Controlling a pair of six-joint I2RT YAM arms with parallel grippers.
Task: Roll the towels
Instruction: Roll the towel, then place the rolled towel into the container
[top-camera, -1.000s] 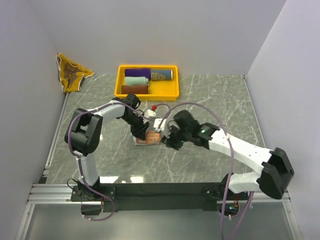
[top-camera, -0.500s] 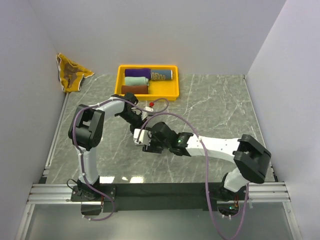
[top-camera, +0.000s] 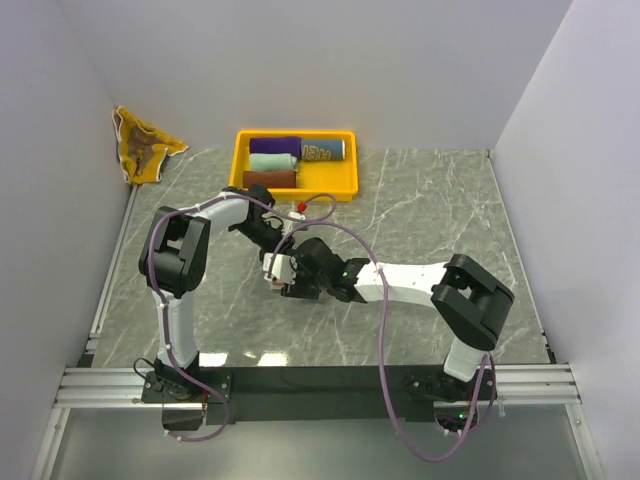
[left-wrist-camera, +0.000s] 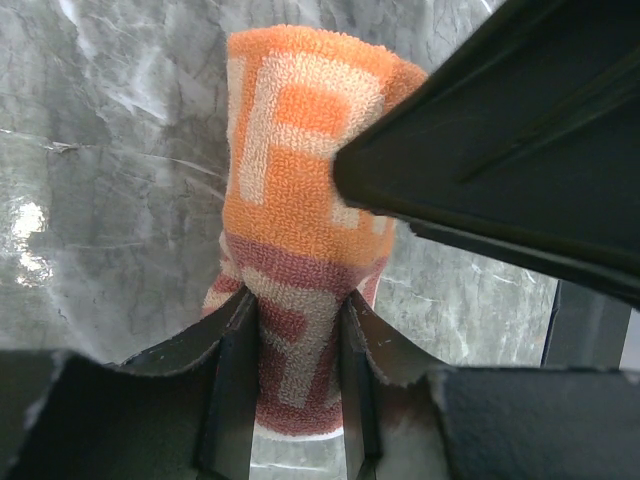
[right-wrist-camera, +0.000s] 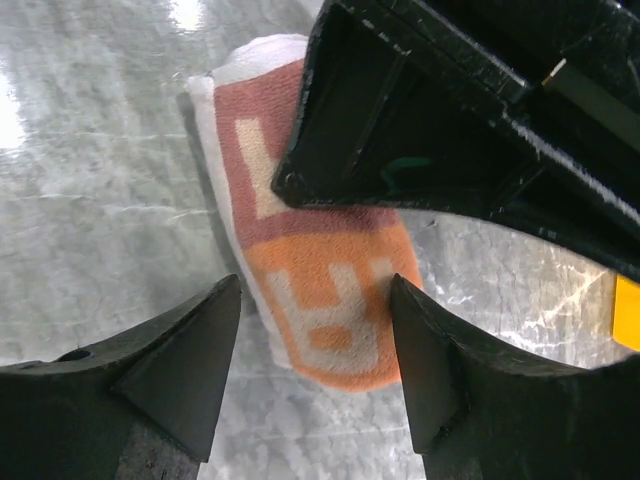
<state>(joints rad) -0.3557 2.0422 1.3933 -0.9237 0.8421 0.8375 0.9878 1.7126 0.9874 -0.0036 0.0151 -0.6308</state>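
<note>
**Roll made, ready to go to the tray**

We see the orange towel (left-wrist-camera: 300, 150) lying as a tight roll on the table (top-camera: 430, 210), near the middle of the top view. The left gripper (left-wrist-camera: 297, 325) pinches its maroon end, jaws narrow and pressed into the cloth. The right gripper (right-wrist-camera: 315, 290) stands wide open astride the orange end and holds nothing.

At 12 o'clock the yellow tray (top-camera: 300, 191) carries four finished rolls: purple (top-camera: 275, 146), mint (top-camera: 272, 161), maroon (top-camera: 268, 178) and blue-grey (top-camera: 323, 150). At 10 o'clock a brown-and-yellow towel (top-camera: 145, 148) lies crumpled in the corner.

We judge the rolling of this towel done and the hand-off in hand. Next, the right jaws need to close around the roll's full girth so the loose edge stays tucked, before the left lets go.
</note>
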